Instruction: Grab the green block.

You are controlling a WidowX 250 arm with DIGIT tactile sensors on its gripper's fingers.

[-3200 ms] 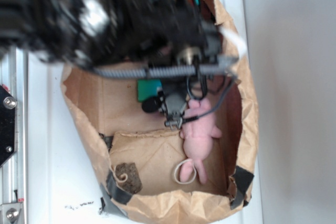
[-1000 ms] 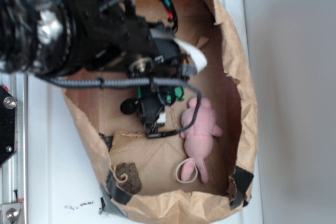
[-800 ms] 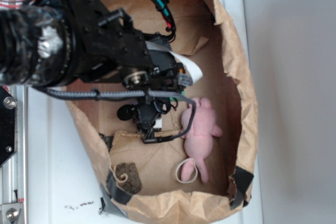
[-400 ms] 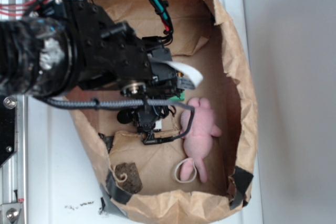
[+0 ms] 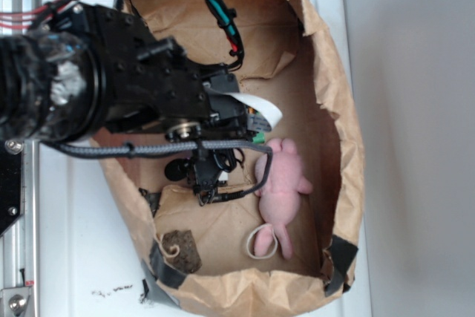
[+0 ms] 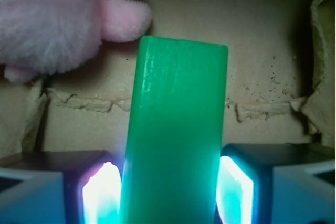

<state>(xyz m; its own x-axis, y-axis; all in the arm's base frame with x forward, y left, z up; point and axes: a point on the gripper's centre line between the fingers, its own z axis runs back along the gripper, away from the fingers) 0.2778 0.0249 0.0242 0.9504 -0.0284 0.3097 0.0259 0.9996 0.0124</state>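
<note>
Gripper straddles green block, pads flanking both sides, contact not certain. Block lies on paper bag floor; pink plush toy just beside its far end.

1. Your arm reaches in from the left edge of the overhead view, its wrist bent downward.
2. Your gripper points down; its two lit pads stand one on each side of the green block, touching or nearly touching its sides.
</note>
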